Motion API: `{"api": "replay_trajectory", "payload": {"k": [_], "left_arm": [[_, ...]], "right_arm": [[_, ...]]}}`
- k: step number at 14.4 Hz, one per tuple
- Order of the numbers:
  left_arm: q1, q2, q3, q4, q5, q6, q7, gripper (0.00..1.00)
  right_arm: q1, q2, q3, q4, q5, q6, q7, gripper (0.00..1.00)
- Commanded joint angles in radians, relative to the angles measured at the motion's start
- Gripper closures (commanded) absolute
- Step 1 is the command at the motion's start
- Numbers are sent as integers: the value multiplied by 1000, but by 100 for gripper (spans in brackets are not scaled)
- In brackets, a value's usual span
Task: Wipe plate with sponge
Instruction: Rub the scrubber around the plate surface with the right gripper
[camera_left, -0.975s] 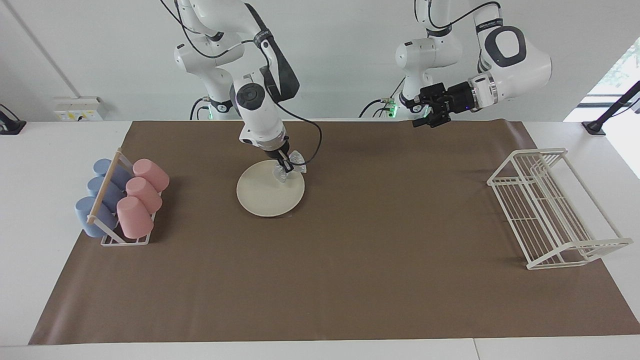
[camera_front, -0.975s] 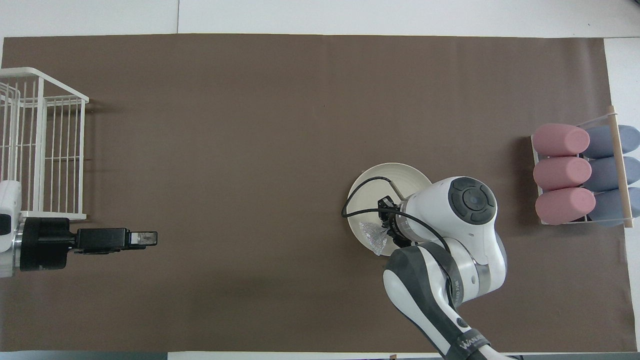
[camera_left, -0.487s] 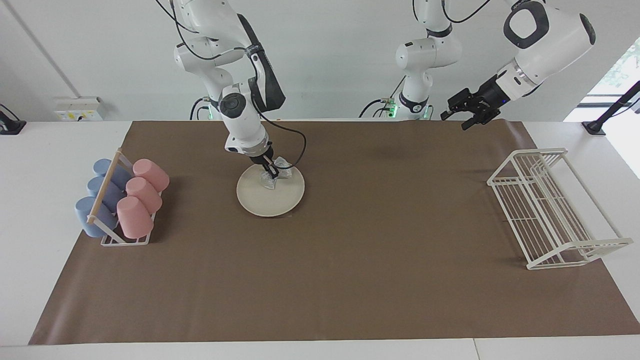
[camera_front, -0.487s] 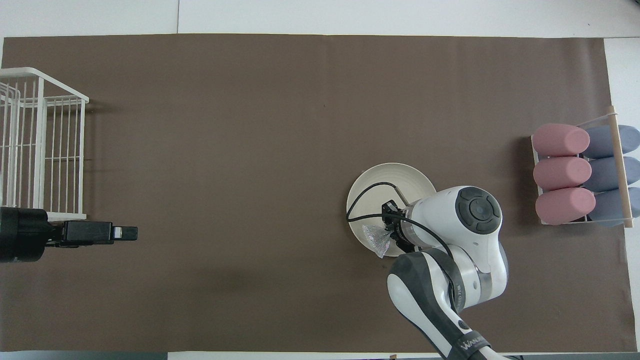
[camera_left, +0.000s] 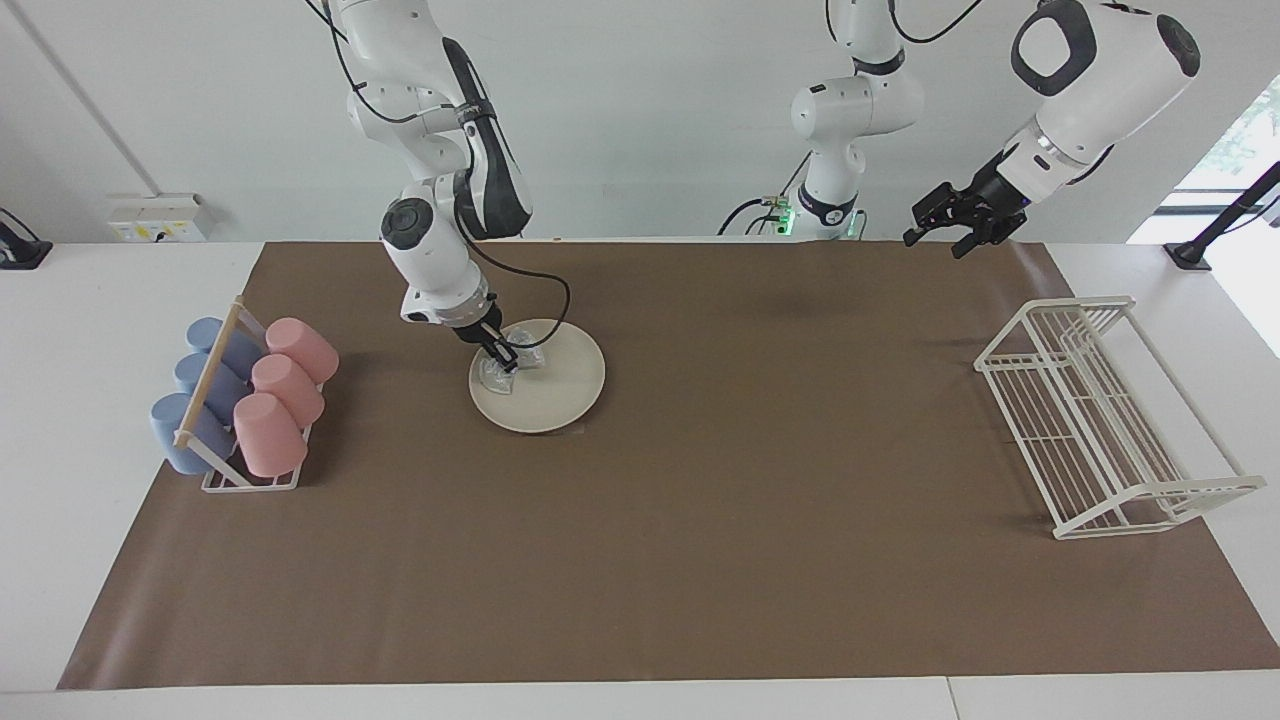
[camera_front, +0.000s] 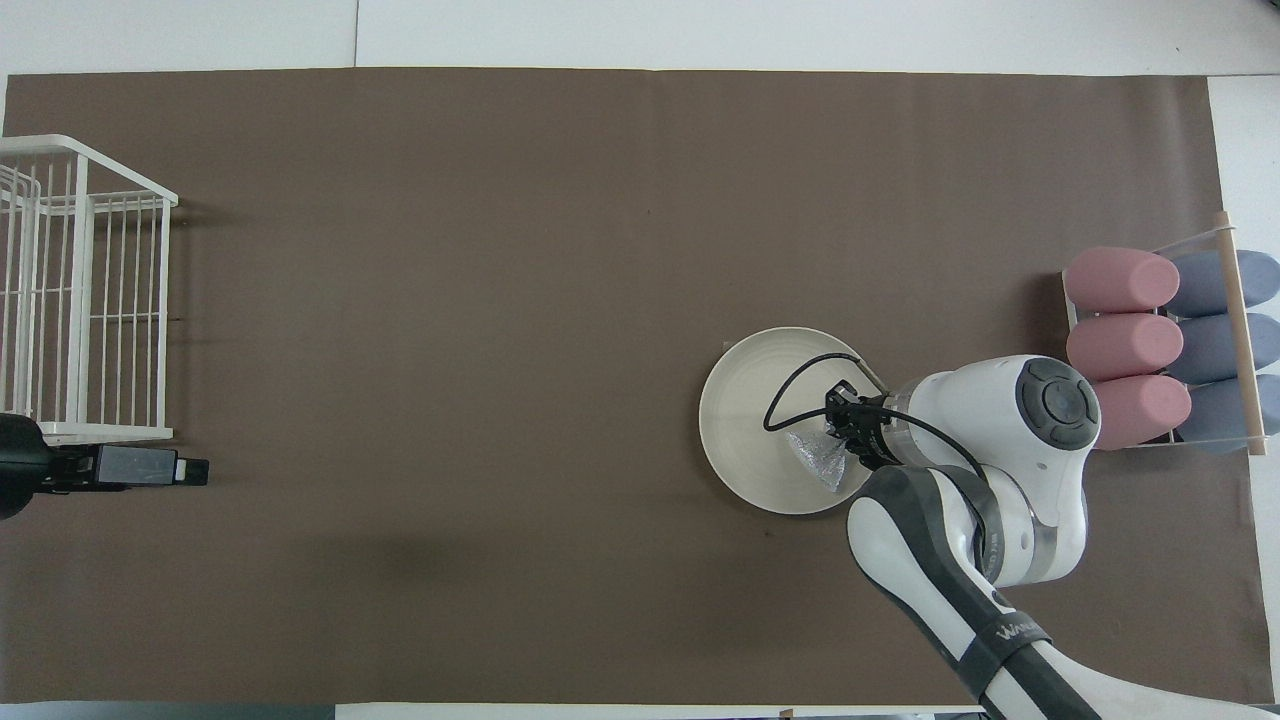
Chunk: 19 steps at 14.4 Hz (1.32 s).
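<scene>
The cream-white plate (camera_left: 555, 385) (camera_front: 745, 420) lies flat on the brown mat, toward the right arm's end and beside the cup rack. My right gripper (camera_left: 505, 358) (camera_front: 838, 440) is shut on the silvery sponge (camera_left: 493, 377) (camera_front: 820, 460). It presses the sponge on the part of the plate that lies toward the cup rack. The arm's wrist covers the plate's rim there in the overhead view. My left gripper (camera_left: 940, 238) (camera_front: 195, 468) hangs open with nothing in it, raised over the mat's edge at the left arm's end, and waits.
A rack (camera_left: 240, 405) (camera_front: 1165, 345) of pink and blue cups lying on their sides stands at the right arm's end, close to the right arm's wrist. A white wire rack (camera_left: 1100, 420) (camera_front: 85, 300) stands at the left arm's end.
My right gripper has dragged the sponge across the plate toward the cup rack. The left arm has drawn back toward its own end of the table.
</scene>
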Motion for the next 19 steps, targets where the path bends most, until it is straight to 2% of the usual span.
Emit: {"api": "replay_trajectory", "payload": {"k": [1,3,6,8,9,19], "left_arm": [[-1,11,-7,10,25,8,-57,0],[-2,11,-8,10,25,8,-57,0],[-2,11,-8,8,25,25,-57,0],[-4,11,-8,8,25,28,-57,0],[-4,11,-8,8,25,33,-57,0],[-13,9,-14,-1,25,85,-58,0]], "right_arm": [[67,-21,8,-25,134,34,-17,100],[123,-19,8,-27,195,64,1,100],[127,-15,6,-24,222,84,3,100],[115,7,5,-24,222,178,-34,100],[107,10,3,-22,222,187,-58,100],[-11,40,3,-19,222,195,-283,100]]}}
